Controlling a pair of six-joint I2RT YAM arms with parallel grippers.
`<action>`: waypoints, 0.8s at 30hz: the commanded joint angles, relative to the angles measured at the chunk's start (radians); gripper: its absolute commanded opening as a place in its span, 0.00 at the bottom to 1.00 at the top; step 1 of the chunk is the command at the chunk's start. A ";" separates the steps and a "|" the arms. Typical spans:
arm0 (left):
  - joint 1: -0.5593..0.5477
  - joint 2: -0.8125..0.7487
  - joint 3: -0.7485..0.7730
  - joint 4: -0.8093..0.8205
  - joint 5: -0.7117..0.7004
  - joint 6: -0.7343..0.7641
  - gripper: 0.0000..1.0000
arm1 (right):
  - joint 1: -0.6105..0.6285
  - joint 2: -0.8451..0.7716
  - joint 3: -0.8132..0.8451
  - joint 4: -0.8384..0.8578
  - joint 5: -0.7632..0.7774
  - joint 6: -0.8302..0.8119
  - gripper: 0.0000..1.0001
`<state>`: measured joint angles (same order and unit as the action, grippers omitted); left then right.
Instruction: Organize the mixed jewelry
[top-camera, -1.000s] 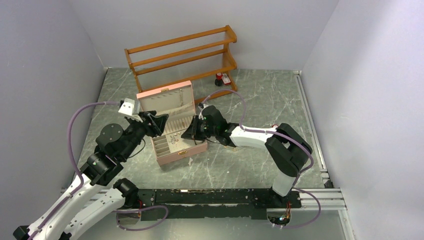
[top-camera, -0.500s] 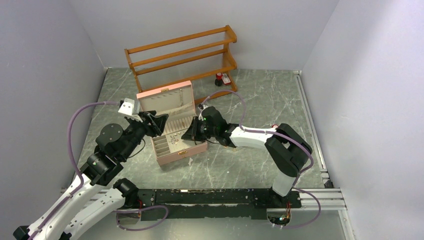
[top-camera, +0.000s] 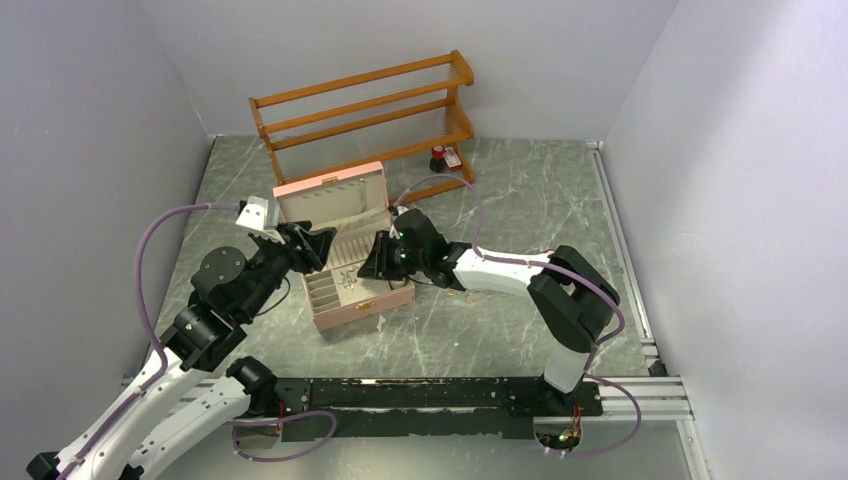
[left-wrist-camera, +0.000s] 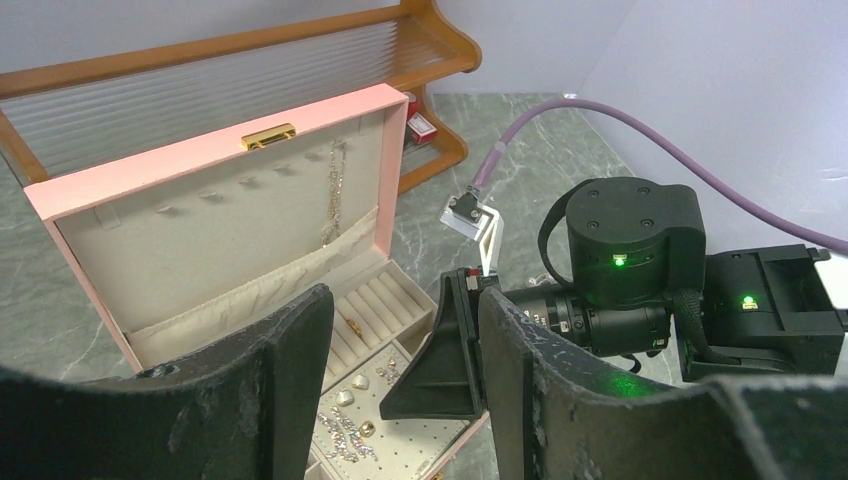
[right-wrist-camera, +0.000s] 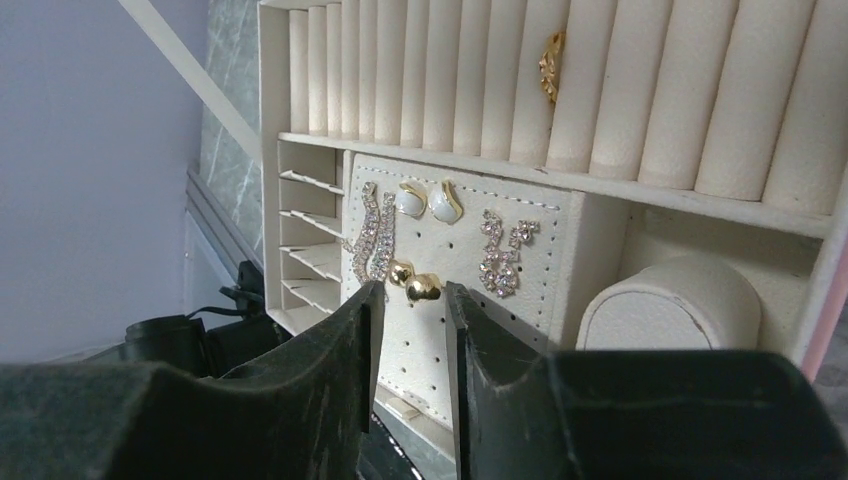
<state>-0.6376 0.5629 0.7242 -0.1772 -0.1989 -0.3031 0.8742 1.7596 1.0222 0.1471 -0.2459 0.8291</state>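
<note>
**Step in hand (judged).** The right arm is working the earring section of the pink hinged jewelry box (top-camera: 366, 303), which stands lid-open on the grey marbled table (top-camera: 520, 200).

**Grippers**
- The right gripper (right-wrist-camera: 412, 295) hangs low over the cream perforated earring pad (right-wrist-camera: 480, 330). Its jaws stand a narrow gap apart, with nothing seen clamped.
- The left gripper (left-wrist-camera: 405, 315) hovers at the box's left edge, jaws wide apart and empty.

**Jewelry**
- Framed in the right gripper's gap is a pair of gold ball stud earrings (right-wrist-camera: 413, 282) on the pad.
- Also on the pad are long crystal drop earrings (right-wrist-camera: 372, 238), white teardrop earrings (right-wrist-camera: 428, 200) and crystal cluster earrings (right-wrist-camera: 503, 255).
- One gold ring (right-wrist-camera: 549, 60) sits in the cream ring rolls (right-wrist-camera: 650, 90) behind the pad.

**To do it well**
- If the studs are the target, centre the gap on one stud, descend straight and close gently. The pieces look tiny and smooth, so they are likely to slip or flick away.
- The crystal drops lie just beside the studs, and a sloppy approach could drag them.
- The box looks light and may skid, so the left arm could steady its wall.

**Not resolved**
- I cannot tell whether the studs are pushed into the pad's holes or lie loose.
- Contact between fingertips and pad is also unclear, because the wrist view flattens depth.
- In the top view the right gripper covers the pad, and the jewelry is too small to read.
- In the left wrist view the arm's own fingers hide the front compartments.
- The slotted dividers left of the pad look empty.
- A thin chain (left-wrist-camera: 333, 195) hangs in the lid, but its clasp is indistinct.
</note>
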 joint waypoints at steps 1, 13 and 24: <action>0.010 -0.011 -0.011 0.019 -0.007 0.004 0.60 | 0.011 -0.001 0.015 -0.079 0.034 -0.038 0.34; 0.012 -0.015 -0.014 0.019 -0.004 -0.002 0.60 | 0.018 -0.062 0.023 -0.118 0.087 -0.068 0.35; 0.013 -0.013 -0.016 0.020 0.001 -0.006 0.60 | 0.044 -0.039 0.083 -0.136 0.189 -0.136 0.29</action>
<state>-0.6334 0.5545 0.7128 -0.1772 -0.1986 -0.3038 0.9081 1.7191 1.0657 0.0261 -0.1181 0.7319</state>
